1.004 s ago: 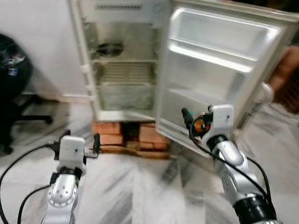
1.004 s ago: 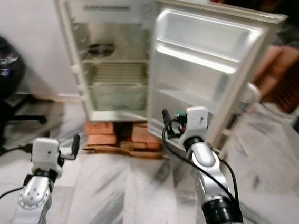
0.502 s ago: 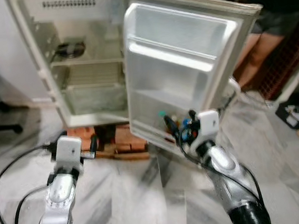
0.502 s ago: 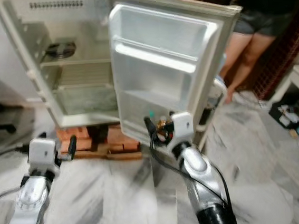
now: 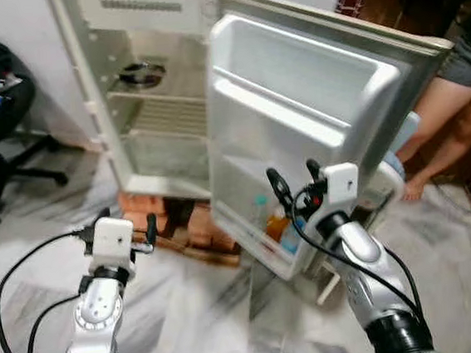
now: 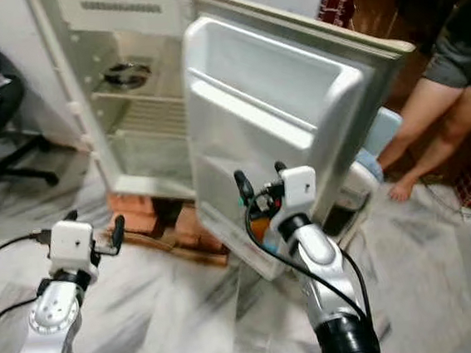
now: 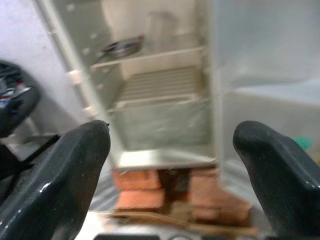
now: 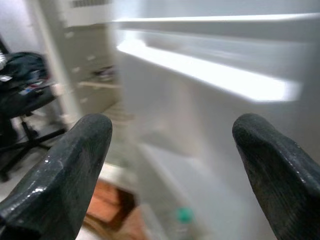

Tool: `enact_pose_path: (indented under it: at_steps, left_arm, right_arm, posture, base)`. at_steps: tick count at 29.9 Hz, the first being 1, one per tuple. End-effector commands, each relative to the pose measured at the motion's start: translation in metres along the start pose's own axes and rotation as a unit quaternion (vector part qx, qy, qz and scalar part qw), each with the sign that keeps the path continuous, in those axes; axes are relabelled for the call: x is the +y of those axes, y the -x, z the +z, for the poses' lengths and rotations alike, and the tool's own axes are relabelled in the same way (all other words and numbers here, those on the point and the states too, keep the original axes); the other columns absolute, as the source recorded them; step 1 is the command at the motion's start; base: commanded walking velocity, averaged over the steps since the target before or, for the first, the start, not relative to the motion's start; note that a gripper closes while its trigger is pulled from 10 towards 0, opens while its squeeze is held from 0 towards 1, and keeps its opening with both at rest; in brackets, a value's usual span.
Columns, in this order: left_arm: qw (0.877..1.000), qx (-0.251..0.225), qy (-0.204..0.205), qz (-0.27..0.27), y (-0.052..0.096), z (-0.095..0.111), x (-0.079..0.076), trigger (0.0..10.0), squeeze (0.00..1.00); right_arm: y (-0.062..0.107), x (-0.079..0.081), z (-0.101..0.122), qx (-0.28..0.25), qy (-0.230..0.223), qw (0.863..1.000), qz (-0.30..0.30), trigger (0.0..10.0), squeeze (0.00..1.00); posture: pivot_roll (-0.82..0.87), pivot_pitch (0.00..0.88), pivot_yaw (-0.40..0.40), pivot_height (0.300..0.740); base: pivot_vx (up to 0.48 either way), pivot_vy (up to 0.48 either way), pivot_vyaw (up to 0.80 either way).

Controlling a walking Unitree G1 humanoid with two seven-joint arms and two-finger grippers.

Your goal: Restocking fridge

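Black-fingered right end effector wide, empty, facing fridge door; left end effector wide, empty.

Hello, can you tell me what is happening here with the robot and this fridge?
The robot stands before a small fridge set on bricks, its door wide open. Both pincers are open and hold nothing. The right pincer is raised at the door's lower shelf, where a few bottles stand. The left pincer hangs lower. A person stands behind the door.
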State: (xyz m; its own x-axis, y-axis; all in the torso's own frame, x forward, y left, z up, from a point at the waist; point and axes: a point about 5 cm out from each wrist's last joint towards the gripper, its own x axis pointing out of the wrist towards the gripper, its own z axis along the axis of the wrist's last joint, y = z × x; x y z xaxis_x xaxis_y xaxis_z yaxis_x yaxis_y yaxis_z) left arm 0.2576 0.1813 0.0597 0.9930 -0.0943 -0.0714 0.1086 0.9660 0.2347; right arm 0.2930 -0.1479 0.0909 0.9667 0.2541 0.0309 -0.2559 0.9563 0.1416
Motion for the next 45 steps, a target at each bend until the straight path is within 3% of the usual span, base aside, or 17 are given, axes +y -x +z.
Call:
enact_pose_path:
  at_steps: [1, 5, 6, 7, 8, 9, 11, 13, 14, 16, 17, 19, 21, 24, 26, 40, 45]
  left_arm:
    - [1.0, -0.002, -0.011, -0.003, -0.001, 0.002, 0.0, 10.0, 0.0]
    - [1.0, 0.0, 0.001, 0.003, 0.0, 0.002, 0.0, 10.0, 0.0]
    - [1.0, -0.002, 0.007, 0.003, 0.001, 0.002, 0.0, 10.0, 0.0]
    - [1.0, -0.002, 0.007, -0.001, 0.002, 0.002, -0.001, 10.0, 0.0]
    - [1.0, -0.002, 0.007, -0.001, 0.002, 0.002, -0.001, 10.0, 0.0]
    - [1.0, 0.001, 0.007, -0.007, 0.004, 0.0, -0.004, 10.0, 0.0]
    - [1.0, 0.004, 0.006, -0.012, 0.005, -0.001, -0.007, 10.0, 0.0]
    - [1.0, 0.013, 0.008, -0.019, 0.007, -0.003, -0.011, 10.0, 0.0]
    - [1.0, 0.013, 0.008, -0.019, 0.007, -0.003, -0.011, 10.0, 0.0]
    - [0.998, 0.047, 0.003, -0.043, 0.013, -0.014, -0.018, 10.0, 0.0]
    - [0.998, 0.047, 0.003, -0.043, 0.013, -0.014, -0.018, 10.0, 0.0]
    - [0.996, 0.076, -0.007, -0.052, 0.023, -0.026, -0.022, 10.0, 0.0]
    - [0.995, 0.084, -0.007, -0.059, 0.028, -0.029, -0.025, 10.0, 0.0]
    - [0.993, 0.1, -0.011, -0.06, 0.034, -0.035, -0.027, 10.0, 0.0]
    - [0.992, 0.11, -0.013, -0.066, 0.038, -0.038, -0.031, 10.0, 0.0]
    - [0.994, 0.101, -0.012, -0.05, 0.028, -0.032, -0.025, 10.0, 0.0]
    - [0.993, 0.109, -0.011, -0.047, 0.027, -0.034, -0.026, 10.0, 0.0]
  right_arm:
    - [-0.001, -0.003, 0.004, -0.013, -0.006, 1.0, -0.001, 10.0, 0.0]
    - [0.006, 0.01, -0.01, 0.029, -0.065, 0.994, 0.089, 10.0, 0.0]
    - [0.009, 0.017, -0.012, 0.043, -0.085, 0.987, 0.13, 10.0, 0.0]
    - [0.022, 0.033, -0.017, 0.083, -0.125, 0.958, 0.245, 10.0, 0.0]
    - [0.022, 0.033, -0.017, 0.083, -0.125, 0.958, 0.245, 10.0, 0.0]
    - [0.038, 0.04, -0.023, 0.127, -0.115, 0.926, 0.336, 10.0, 0.0]
    - [0.049, 0.037, -0.03, 0.165, -0.098, 0.905, 0.38, 10.0, 0.0]
    - [0.06, 0.024, -0.044, 0.224, -0.055, 0.886, 0.402, 10.0, 0.0]
    - [0.06, 0.024, -0.044, 0.224, -0.055, 0.886, 0.402, 10.0, 0.0]
    - [0.061, 0.002, -0.058, 0.285, 0.018, 0.882, 0.374, 10.0, 0.0]
    - [0.061, 0.002, -0.058, 0.285, 0.018, 0.882, 0.374, 10.0, 0.0]
    - [0.049, -0.021, -0.066, 0.321, 0.096, 0.897, 0.287, 10.0, 0.0]
    - [0.04, -0.034, -0.066, 0.332, 0.148, 0.902, 0.233, 10.0, 0.0]
    - [0.024, -0.046, -0.057, 0.308, 0.198, 0.917, 0.157, 10.0, 0.0]
    - [0.002, -0.062, -0.037, 0.261, 0.212, 0.94, 0.052, 10.0, 0.0]
    - [-0.036, -0.063, 0.005, 0.126, 0.198, 0.971, -0.048, 10.0, 0.0]
    - [-0.044, -0.058, 0.008, 0.102, 0.158, 0.98, -0.069, 10.0, 0.0]
  posture:
    - [0.07, 0.0, -0.067, 0.74]
    - [0.08, 0.0, -0.065, 0.74]
    - [0.08, 0.0, -0.065, 0.74]
    - [0.07, 0.0, -0.066, 0.74]
    - [0.07, 0.0, -0.066, 0.74]
    - [0.08, 0.0, -0.069, 0.74]
    - [0.08, 0.0, -0.072, 0.74]
    - [0.09, 0.0, -0.076, 0.74]
    - [0.09, 0.0, -0.076, 0.74]
    - [0.09, 0.0, -0.076, 0.74]
    - [0.09, 0.0, -0.076, 0.74]
    - [0.1, 0.0, -0.076, 0.74]
    - [0.1, 0.0, -0.076, 0.74]
    - [0.1, 0.0, -0.07, 0.74]
    - [0.11, 0.0, -0.076, 0.74]
    - [0.1, 0.0, -0.077, 0.74]
    - [0.1, 0.0, -0.069, 0.74]
  base:
    - [0.262, -0.398, 0.0]
    - [0.132, -0.302, 0.0]
    - [0.0, 0.0, 0.0]
    - [0.0, 0.0, 0.0]
    - [0.0, 0.0, 0.0]
    - [0.0, 0.0, 0.0]
    - [0.0, 0.0, 0.0]
    - [0.0, 0.0, 0.0]
    - [0.0, 0.0, 0.0]
    - [0.0, 0.0, 0.0]
    - [0.0, 0.0, 0.0]
    - [0.0, 0.0, 0.0]
    - [0.0, 0.0, 0.0]
    - [0.0, 0.0, 0.0]
    - [0.0, 0.0, 0.0]
    - [0.0, -0.251, 0.0]
    - [0.0, 0.0, 0.0]
